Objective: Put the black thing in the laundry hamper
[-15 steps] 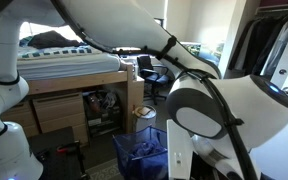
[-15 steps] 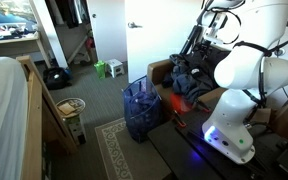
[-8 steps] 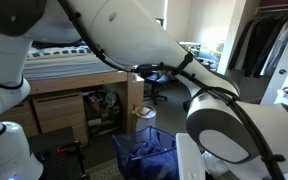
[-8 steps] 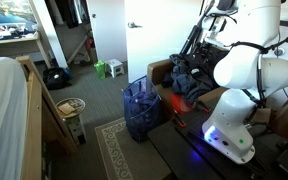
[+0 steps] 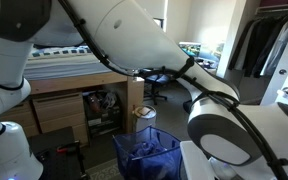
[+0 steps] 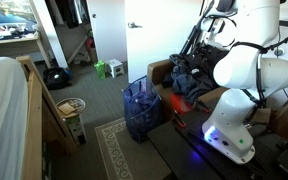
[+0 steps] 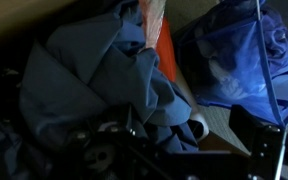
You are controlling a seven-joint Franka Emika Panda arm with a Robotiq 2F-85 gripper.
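Jaws: they stand fully open. The gripper (image 7: 134, 140) shows only as black metal along the lower edge, and nothing can be seen held in it.
Gripper: it hangs above a pile of clothes (image 7: 104, 75), close to the blue-grey cloth; whether it touches is unclear.
Black thing: it cannot be singled out for certain. The darkest cloth lies at the lower left of the pile in the wrist view, outside the hamper.
Laundry hamper (image 6: 139, 105): it stands upright on the floor just beside the pile (image 6: 189, 78), at the edge of a rug (image 6: 119, 150). In the wrist view its blue mesh (image 7: 234, 55) is at the upper right, past an orange thing (image 7: 156, 30).
Change: against a second ago, the arm (image 5: 224, 135) sits lower and further over in an exterior view, uncovering more of the hamper (image 5: 144, 155). Since half a second ago it has hardly shifted. Hamper and pile lie as before.
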